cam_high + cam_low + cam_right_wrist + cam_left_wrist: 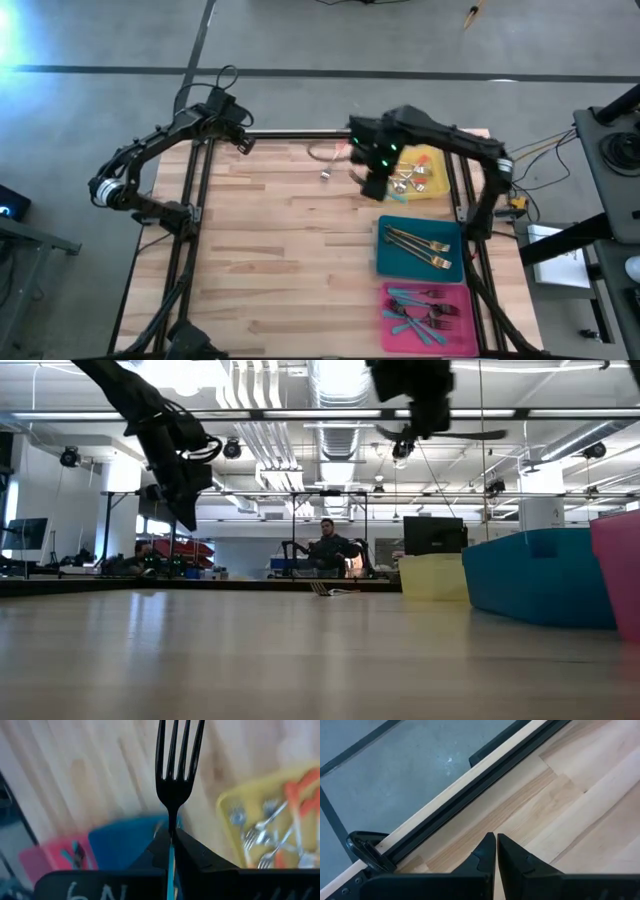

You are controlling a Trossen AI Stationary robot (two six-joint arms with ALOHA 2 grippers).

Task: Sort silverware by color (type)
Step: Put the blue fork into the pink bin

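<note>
My right gripper (375, 188) hangs above the table, just left of the yellow tray (440, 190), shut on a fork (176, 767) with a teal-blue handle. That tray holds red-handled silverware (272, 832). Gold forks (418, 247) lie in the teal tray (385, 262), and teal-handled pieces (420, 310) in the pink tray (392, 335). One loose piece of silverware (328, 168) lies flat on the wood near the far edge. My left gripper (496, 840) is shut on nothing, over the table's far left part. My right gripper pinches the fork between its two fingers at the top of the teal-blue handle (171, 862), just behind the neck. The fingers point steeply down and the fork lies crosswise to them, about level. The fork sticks out sideways from the fingers, tines to the left, lifted clear of the table.
The three trays stand in a row along the table's right side, yellow farthest, pink (618, 570) nearest. The black frame rail (485, 780) runs along the far edge under my left gripper. Bare wood (280, 260) fills the middle and left. People sit in the room beyond (328, 550).
</note>
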